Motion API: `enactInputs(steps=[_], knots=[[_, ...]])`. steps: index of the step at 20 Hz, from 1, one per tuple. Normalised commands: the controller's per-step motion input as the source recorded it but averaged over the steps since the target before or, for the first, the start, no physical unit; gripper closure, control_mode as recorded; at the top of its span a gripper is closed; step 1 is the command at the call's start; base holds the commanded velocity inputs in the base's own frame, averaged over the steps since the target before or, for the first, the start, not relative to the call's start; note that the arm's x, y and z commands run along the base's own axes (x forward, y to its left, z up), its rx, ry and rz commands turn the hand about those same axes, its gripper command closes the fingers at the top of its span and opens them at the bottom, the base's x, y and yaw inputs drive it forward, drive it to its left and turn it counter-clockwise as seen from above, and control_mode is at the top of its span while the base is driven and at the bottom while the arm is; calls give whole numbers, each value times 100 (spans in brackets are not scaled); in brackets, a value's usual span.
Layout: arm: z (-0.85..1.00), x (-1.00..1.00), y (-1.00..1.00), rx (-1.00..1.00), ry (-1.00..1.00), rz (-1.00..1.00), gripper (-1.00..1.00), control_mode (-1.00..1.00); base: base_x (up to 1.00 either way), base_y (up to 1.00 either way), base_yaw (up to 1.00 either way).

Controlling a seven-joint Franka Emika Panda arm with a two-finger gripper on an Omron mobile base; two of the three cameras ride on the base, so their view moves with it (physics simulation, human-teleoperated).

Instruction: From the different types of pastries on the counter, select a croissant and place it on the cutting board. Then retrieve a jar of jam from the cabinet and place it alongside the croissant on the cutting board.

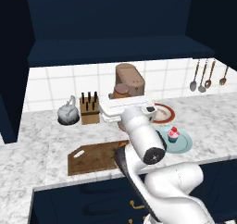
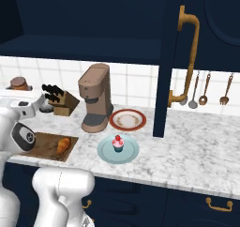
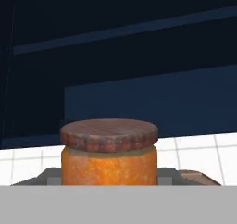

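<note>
One gripper (image 3: 109, 177) is closed on one jar of jam (image 3: 109, 160). A grey finger presses each flank of the jar, which is clear of every surface. The jar is a squat cylinder with glossy orange sides, capped by a flat, round, dark red-brown lid with a wood-like grain. It stands upright just above the white hand, in front of the dark navy cabinet (image 1: 115, 19) and the white tiled wall.

Far left of the hand, one rounded grey metal kettle (image 1: 68, 113) sits on the white-grey marbled counter (image 2: 197, 146). Just right of it, and still left of the hand, stands one boxy tan wooden knife block (image 1: 90, 109) with dark handles sticking up.

Below the hand lies one flat, rectangular, dark brown cutting board (image 1: 90, 157) with a pale oblong slot at its left end. On the board's right part rests one golden-brown, crescent-shaped croissant (image 2: 63, 145).

Behind and right of the hand rises one smooth brown coffee machine (image 2: 95, 97). Further right are two round plates. One is white with a brown rim (image 2: 127, 119). The other is pale teal (image 2: 131, 152) and carries one pink-frosted cupcake (image 2: 118, 143) with a red cherry on top.

Far right, four metal utensils (image 1: 202, 77) hang on the tiles. An open navy cabinet door (image 2: 171, 57) has one curved brass handle (image 2: 189, 52).
</note>
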Motion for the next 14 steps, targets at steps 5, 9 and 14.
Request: enactInputs(steps=[5, 9, 14], knots=[[-44, -51, -2, 20, 12, -40, 100, -100, 0, 0, 0], [-38, -60, 0, 12, 1, -42, 100, -100, 0, 0, 0], [-41, -45, 0, 11, 1, -46, 100, -100, 0, 0, 0]])
